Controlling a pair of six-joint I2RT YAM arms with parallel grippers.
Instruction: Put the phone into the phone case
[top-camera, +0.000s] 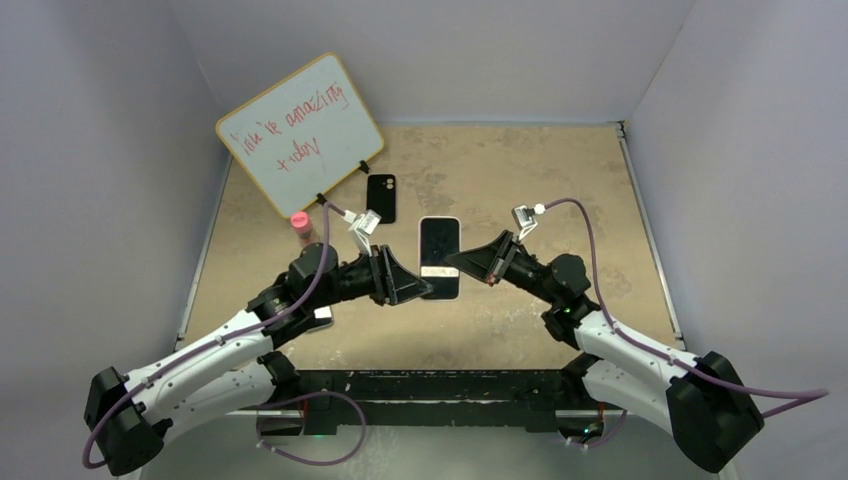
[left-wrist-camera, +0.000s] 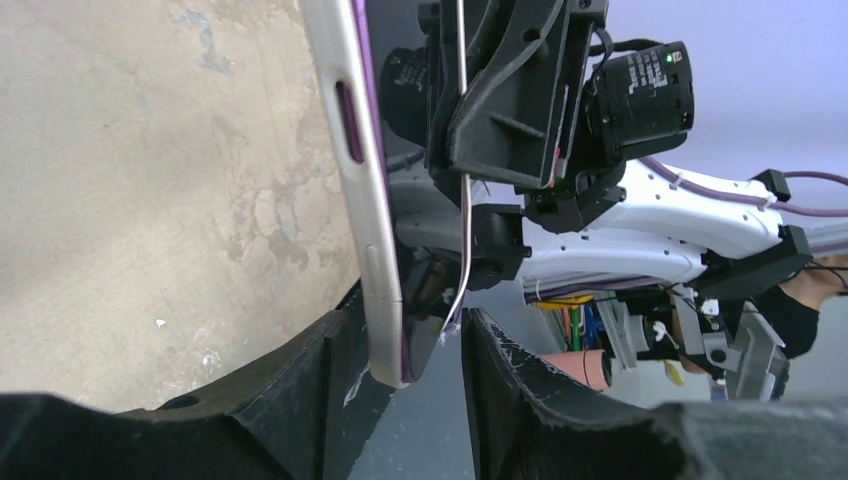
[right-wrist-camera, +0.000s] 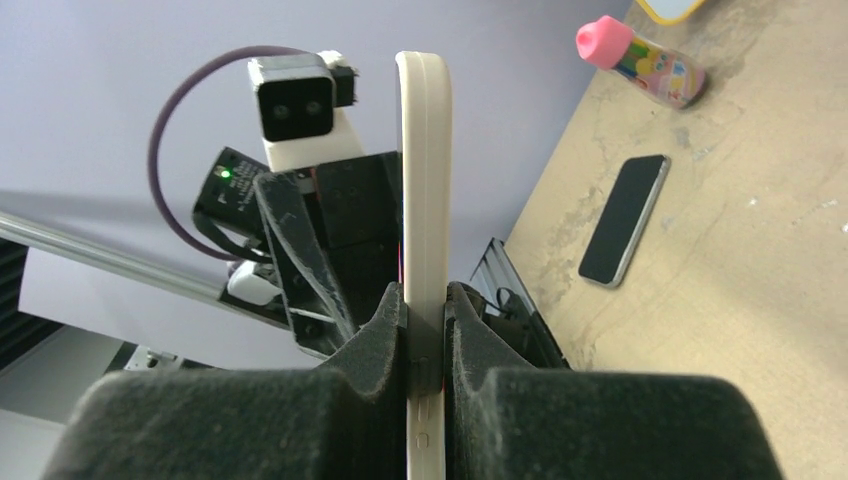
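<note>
The phone (right-wrist-camera: 622, 220), slim with a black screen and silvery rim, lies flat on the table in the right wrist view; in the top view my left arm hides part of it. The phone case (top-camera: 381, 197), matte black with a corner camera cutout, lies flat near the whiteboard. My right gripper (top-camera: 455, 265) (right-wrist-camera: 427, 300) is shut on the edge of a whitish-beige-backed phone (top-camera: 438, 250) (right-wrist-camera: 424, 180) and holds it above the table. My left gripper (top-camera: 425, 285) (left-wrist-camera: 415, 320) is open around that phone's (left-wrist-camera: 375, 250) opposite edge; one finger touches its back, and a gap shows on the screen side.
A whiteboard (top-camera: 298, 130) with red writing leans at the back left. A pink-capped bottle (top-camera: 300, 225) (right-wrist-camera: 640, 55) stands just in front of it. Grey walls close in the tan table (top-camera: 520, 180) on three sides, and a metal rail runs along the near edge.
</note>
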